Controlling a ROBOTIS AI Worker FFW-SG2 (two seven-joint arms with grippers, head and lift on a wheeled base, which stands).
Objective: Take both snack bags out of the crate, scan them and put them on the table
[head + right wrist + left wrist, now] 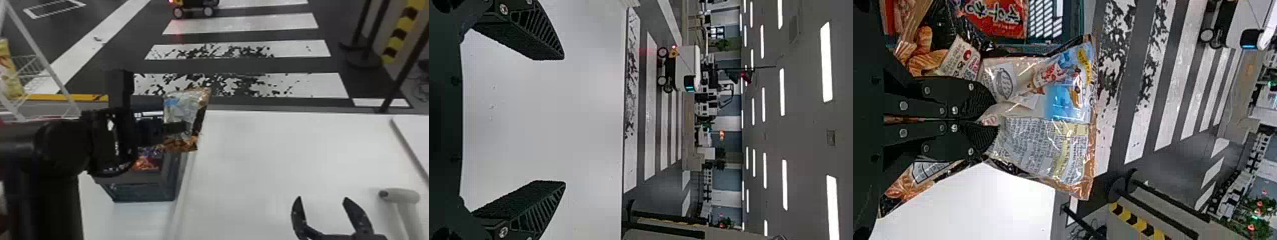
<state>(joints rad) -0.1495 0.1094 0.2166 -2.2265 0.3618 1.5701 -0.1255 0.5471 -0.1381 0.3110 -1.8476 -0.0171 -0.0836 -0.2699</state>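
Note:
In the head view my left gripper is above the right side of the dark crate, holding a snack bag upright. The left wrist view has the left gripper shut on the middle of that clear and brown bag, its printed back showing. Inside the crate, a red and orange snack bag lies low; the left wrist view shows a red package there. My right gripper stands open over the white table; in the right wrist view the right gripper has nothing between its fingers.
The white table spreads right of the crate. A light grey handheld scanner stands at the right, beside the right gripper. A white wire rack with a yellow bag is at the far left, and posts rise beyond the table's right side.

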